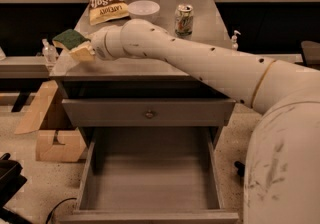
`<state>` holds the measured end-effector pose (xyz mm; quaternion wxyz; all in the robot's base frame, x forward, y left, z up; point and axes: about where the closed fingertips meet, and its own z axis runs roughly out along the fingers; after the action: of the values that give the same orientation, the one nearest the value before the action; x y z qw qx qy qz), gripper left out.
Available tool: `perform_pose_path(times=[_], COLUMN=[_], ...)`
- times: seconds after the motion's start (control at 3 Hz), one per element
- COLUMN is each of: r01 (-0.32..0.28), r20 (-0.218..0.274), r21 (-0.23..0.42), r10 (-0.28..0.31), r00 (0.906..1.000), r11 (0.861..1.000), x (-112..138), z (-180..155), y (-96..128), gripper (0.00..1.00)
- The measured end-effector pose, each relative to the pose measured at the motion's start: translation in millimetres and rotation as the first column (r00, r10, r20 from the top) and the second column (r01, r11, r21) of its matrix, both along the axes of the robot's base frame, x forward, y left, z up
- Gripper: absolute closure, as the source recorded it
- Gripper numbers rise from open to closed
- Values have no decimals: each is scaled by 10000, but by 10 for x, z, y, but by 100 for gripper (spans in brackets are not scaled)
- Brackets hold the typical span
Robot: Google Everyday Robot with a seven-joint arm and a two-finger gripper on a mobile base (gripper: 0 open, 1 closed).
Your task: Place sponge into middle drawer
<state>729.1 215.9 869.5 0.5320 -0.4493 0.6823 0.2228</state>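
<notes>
Upper left, gripper (88, 50) at sponge (70, 38), holding it; sponge likely light, soft, squashy, so pinch across pale sides.

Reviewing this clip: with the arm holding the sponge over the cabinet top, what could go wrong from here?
1. The sponge is held over the top's left edge, right in the gripper; a loose grip could let it fall toward the cardboard box.
2. The arm lies close to the soda can and bowl; swinging toward the open middle drawer might knock them.
</notes>
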Motion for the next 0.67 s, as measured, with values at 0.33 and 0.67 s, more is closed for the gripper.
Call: perform_pose_path(times=[0.33, 0.67], r01=[-29, -40], r20=[152, 350], r21=[-36, -132], r10=[30, 45], r00=[9999, 9994], r11=[10000, 9999], x=[-61, -152], z=[89, 188], y=[-11, -21], gripper=[100, 100])
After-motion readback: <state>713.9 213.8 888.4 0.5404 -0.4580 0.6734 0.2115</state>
